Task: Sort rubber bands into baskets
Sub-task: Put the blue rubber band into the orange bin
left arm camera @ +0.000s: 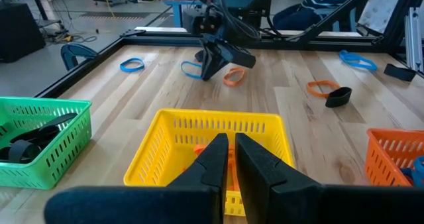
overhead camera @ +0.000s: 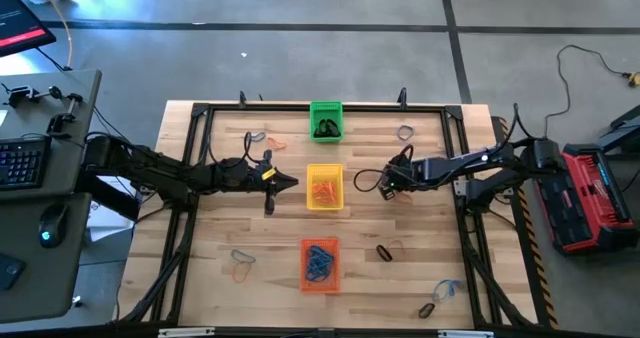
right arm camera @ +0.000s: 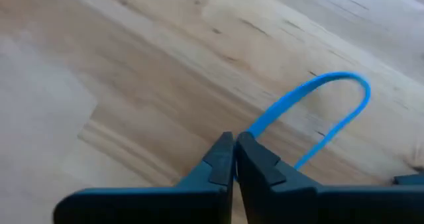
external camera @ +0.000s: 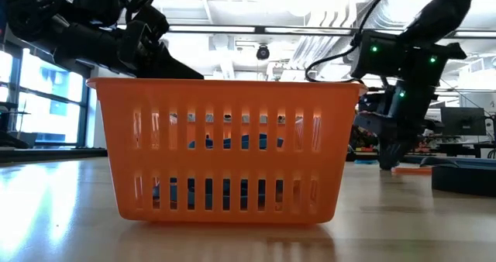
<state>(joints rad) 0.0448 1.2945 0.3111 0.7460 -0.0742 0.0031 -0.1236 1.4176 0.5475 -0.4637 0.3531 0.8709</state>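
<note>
Three baskets stand in a row down the table's middle: green (overhead camera: 325,121) at the far side with black bands, yellow (overhead camera: 324,187) with orange bands, and orange (overhead camera: 320,264) with blue bands. My right gripper (overhead camera: 392,185) is just right of the yellow basket. It points steeply down and is shut on a blue rubber band (right arm camera: 331,98). An orange band (left arm camera: 233,76) lies beside it. My left gripper (overhead camera: 285,183) hangs shut with nothing in it at the yellow basket's left side (left arm camera: 199,128). My right gripper pinches one end of the blue band's loop (right arm camera: 257,126) between its two fingertips, coming from above at a steep slant. The rest of the loop (left arm camera: 191,69) stretches out from the fingers low over the wood. Whether it is clear of the table I cannot tell.
Loose bands lie about the table: far left (overhead camera: 258,136), far right (overhead camera: 405,132), a black one right of the orange basket (overhead camera: 388,250), near left (overhead camera: 242,266) and near right (overhead camera: 447,290). A black frame (overhead camera: 200,108) rims the table.
</note>
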